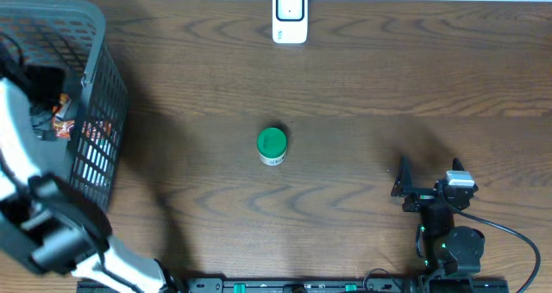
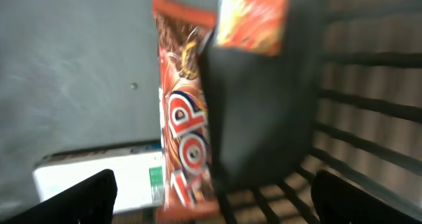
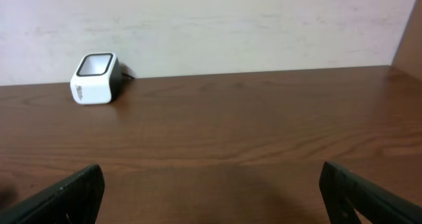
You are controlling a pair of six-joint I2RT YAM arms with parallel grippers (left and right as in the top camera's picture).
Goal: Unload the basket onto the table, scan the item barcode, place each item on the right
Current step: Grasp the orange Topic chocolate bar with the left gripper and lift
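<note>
The white barcode scanner [image 1: 290,15] stands at the table's far edge and also shows in the right wrist view [image 3: 94,78]. My left gripper [image 2: 214,191] is down inside the grey mesh basket [image 1: 95,129], open, its fingers [image 2: 79,201] spread wide. Below it lie an orange snack wrapper [image 2: 181,118] and a white box [image 2: 92,174]; the picture is blurred and nothing is gripped. A small jar with a green lid [image 1: 272,146] stands upright at the table's middle. My right gripper [image 1: 429,177] rests open at the near right, holding nothing.
The basket fills the far left corner, and its tall slatted walls [image 2: 369,105] enclose the left gripper. Orange packets [image 1: 60,125] show through its mesh. A black cable [image 1: 517,241] trails from the right arm near the front edge.
</note>
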